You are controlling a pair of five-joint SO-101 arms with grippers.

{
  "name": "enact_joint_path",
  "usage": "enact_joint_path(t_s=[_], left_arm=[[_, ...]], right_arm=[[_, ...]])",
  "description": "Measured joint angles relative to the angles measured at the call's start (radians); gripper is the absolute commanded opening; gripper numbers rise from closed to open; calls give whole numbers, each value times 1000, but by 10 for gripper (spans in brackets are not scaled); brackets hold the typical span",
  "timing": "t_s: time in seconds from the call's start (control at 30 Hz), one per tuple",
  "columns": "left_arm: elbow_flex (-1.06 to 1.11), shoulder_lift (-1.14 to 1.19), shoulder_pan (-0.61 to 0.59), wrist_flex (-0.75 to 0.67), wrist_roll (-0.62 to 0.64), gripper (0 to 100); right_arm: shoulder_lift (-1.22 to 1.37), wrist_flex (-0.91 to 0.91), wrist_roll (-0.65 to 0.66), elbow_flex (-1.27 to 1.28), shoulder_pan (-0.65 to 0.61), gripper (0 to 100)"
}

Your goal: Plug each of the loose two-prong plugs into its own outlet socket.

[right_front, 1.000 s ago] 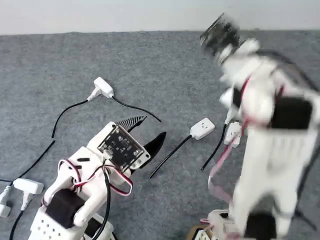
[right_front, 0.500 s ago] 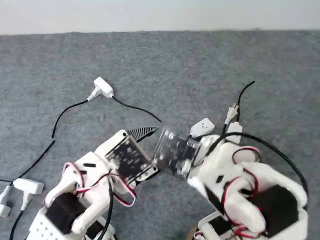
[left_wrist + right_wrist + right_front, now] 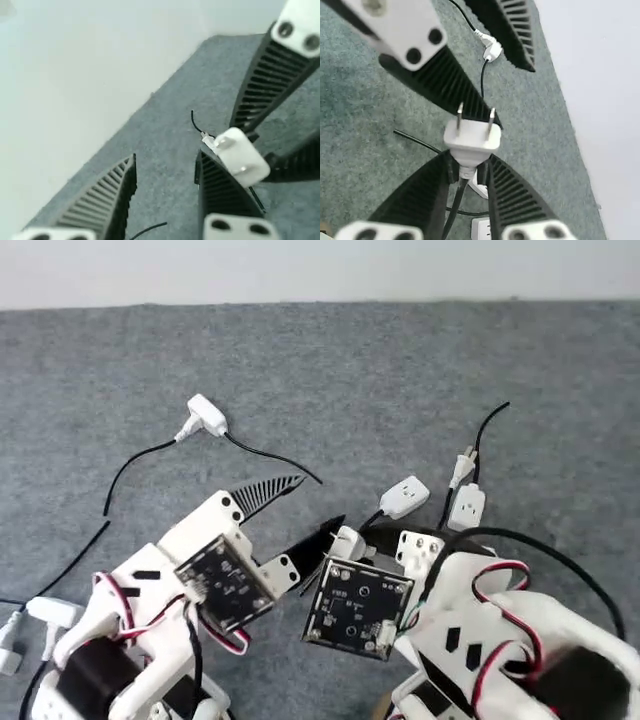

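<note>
My right gripper [image 3: 469,165] is shut on the cord end of a white two-prong plug [image 3: 470,137], prongs pointing away from it. In the high view that plug [image 3: 346,542] hangs at the table's middle, held by the right gripper [image 3: 350,552], right beside one tip of my left gripper [image 3: 312,505]. The left gripper [image 3: 165,167] stands open, and the held plug [image 3: 240,156] hovers by one of its fingers [image 3: 222,192]. A white outlet socket [image 3: 405,497] lies just beyond, a second socket [image 3: 466,507] and a loose plug [image 3: 461,469] to its right.
Another white connector [image 3: 207,417] with a black cord lies at the back left. More white plugs [image 3: 55,613] sit at the left edge. Black cords [image 3: 135,465] snake over the grey carpet [image 3: 380,370]. A pale wall borders the far side.
The right arm swung in from the right to the table's middle, bringing the plug next to the left gripper. The left arm shifted back and turned slightly, still open.
</note>
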Motion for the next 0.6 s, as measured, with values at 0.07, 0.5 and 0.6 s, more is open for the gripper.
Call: enact_joint_path(t_s=[0.07, 0.5, 0.6], left_arm=[[-18, 0, 0, 0, -3, 188], [-92, -9, 9, 6, -3, 188], [-92, -9, 12, 6, -3, 188]], right_arm=[[0, 0, 0, 0, -5, 9], [0, 0, -31, 2, -12, 9], [0, 0, -31, 2, -12, 9]])
